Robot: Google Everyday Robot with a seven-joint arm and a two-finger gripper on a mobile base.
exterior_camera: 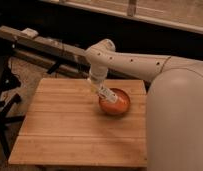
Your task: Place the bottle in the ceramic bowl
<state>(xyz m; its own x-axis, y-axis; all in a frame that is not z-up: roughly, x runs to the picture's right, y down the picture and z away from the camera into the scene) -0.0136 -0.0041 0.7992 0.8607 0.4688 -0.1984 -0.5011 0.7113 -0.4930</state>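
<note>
Gripper finger hangs tilted over the ceramic bowl [116, 104], with no bottle held; I cannot tell the jaw state.
</note>
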